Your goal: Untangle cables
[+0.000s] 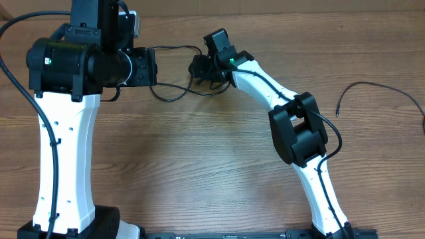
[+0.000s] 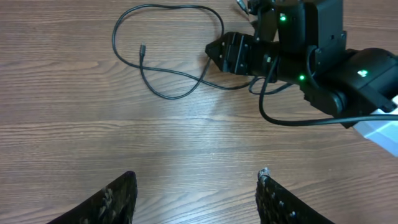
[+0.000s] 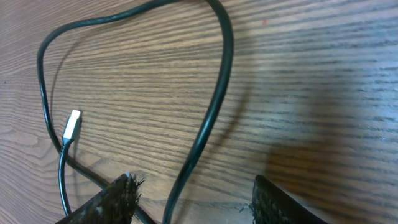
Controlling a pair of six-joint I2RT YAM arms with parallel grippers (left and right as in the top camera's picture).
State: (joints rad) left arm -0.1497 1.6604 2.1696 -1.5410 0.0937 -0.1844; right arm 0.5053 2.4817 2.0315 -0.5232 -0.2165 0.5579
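Observation:
A thin black cable (image 1: 174, 93) lies looped on the wood table between my two arms, at the back. In the left wrist view the same cable (image 2: 180, 93) forms a loop with a small plug end. My right gripper (image 1: 199, 66) is low over this cable; in the right wrist view its open fingers (image 3: 193, 186) straddle one strand (image 3: 214, 106), and a metal-tipped plug (image 3: 73, 124) lies to the left. My left gripper (image 2: 196, 180) is open and empty above bare wood. A second thin black cable (image 1: 385, 89) lies apart at the far right.
The wood table (image 1: 199, 166) carries both arms. The left arm's big black joint (image 1: 73, 63) sits at the back left, close to the cable loop. The right arm's elbow (image 1: 299, 129) stands mid-right.

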